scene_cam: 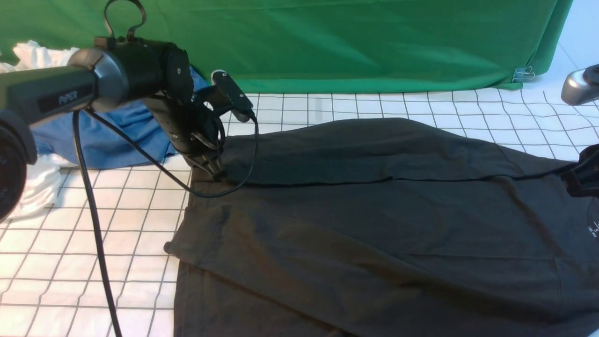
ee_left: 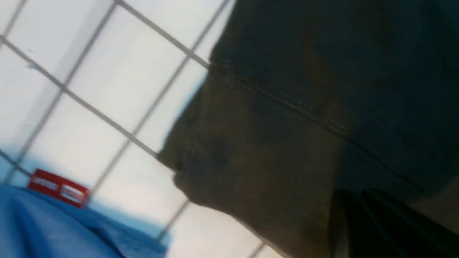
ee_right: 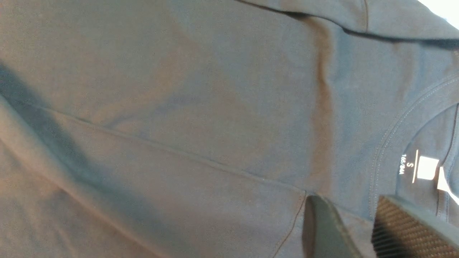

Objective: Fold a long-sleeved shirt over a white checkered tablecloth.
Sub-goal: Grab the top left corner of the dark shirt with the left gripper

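The long-sleeved shirt (scene_cam: 374, 224) lies spread on the white checkered tablecloth (scene_cam: 84, 243), its far part folded over toward me along a long edge. My left gripper (scene_cam: 216, 172) is down at the left end of that folded edge. Its fingers stand close together and look shut on the shirt's cloth (ee_left: 304, 89); its view is blurred and the fingers (ee_left: 362, 222) are dark. My right gripper (scene_cam: 580, 180) is at the right end, near the collar. Its jaws (ee_right: 348, 202) are open over the shirt (ee_right: 179, 107), beside the white neck label (ee_right: 426, 168).
A blue shirt (scene_cam: 117, 135) and a white garment (scene_cam: 32, 187) lie bunched at the back left; the blue shirt carries a red tag (ee_left: 59, 188). The green backdrop cloth (scene_cam: 351, 42) hangs behind. The left arm's black cable (scene_cam: 96, 234) droops over the tablecloth (ee_left: 107, 89).
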